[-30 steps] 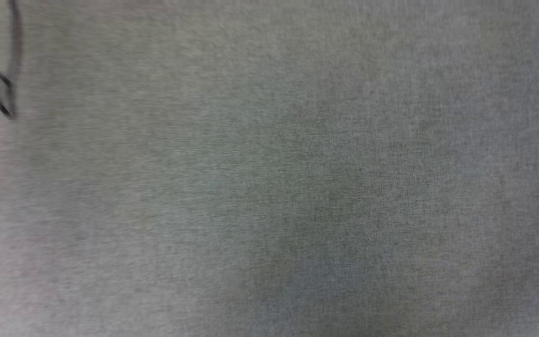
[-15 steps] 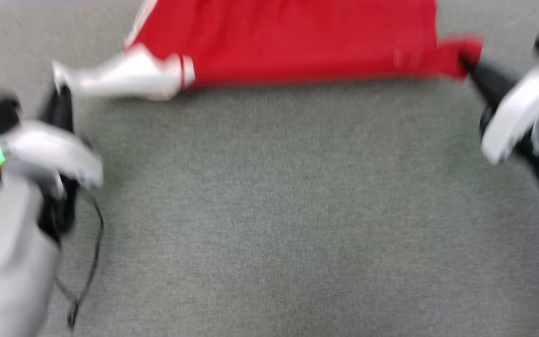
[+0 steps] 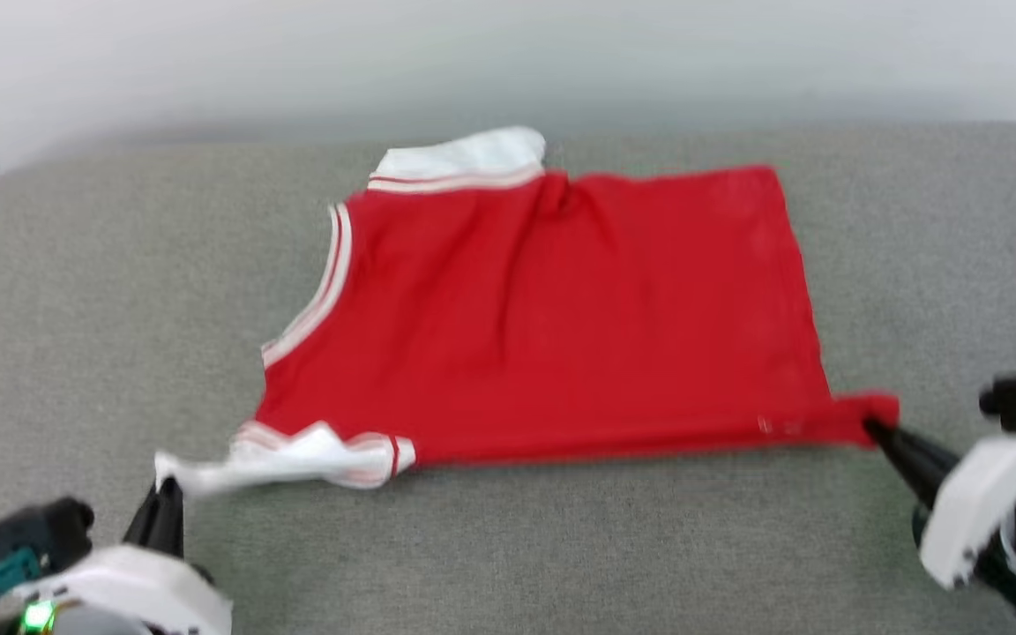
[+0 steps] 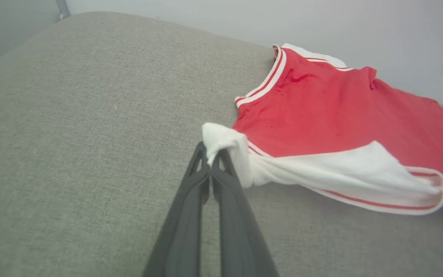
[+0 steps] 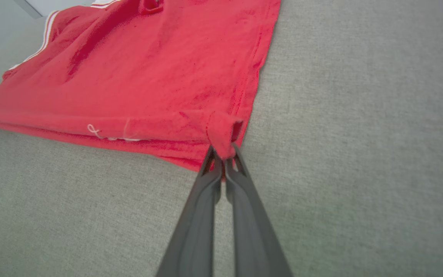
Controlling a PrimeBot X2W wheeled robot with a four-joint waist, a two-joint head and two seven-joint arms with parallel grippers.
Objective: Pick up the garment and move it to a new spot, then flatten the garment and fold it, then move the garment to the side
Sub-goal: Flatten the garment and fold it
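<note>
Spread nearly flat on the grey fabric surface (image 3: 76, 291), close to its far edge below the pale wall (image 3: 508, 53): the garment (image 3: 552, 309), neckline toward the robot's left, hem toward its right. Gripped at two points along the near edge. At the left, clamped with the left gripper (image 4: 210, 151) on the tip of the near white sleeve (image 4: 321, 169), jaws pressed together on a bunched fold of white cloth; sleeve extended away from the red body toward the near left. At the right, clamped with the right gripper (image 5: 223, 154) on the near hem corner (image 5: 222, 134), jaws together on a small rolled tab of red cloth; corner standing out to a point past the rest of the hem. Near red edge held in an almost straight line between both grips. At the far side, a second white sleeve (image 3: 464, 157), flat against the surface. Along the neckline, red-white striped trim (image 3: 314, 300). Near the right-hand grip, a short loose white thread (image 5: 96, 131). Shallow creases close to the far shoulder.
</note>
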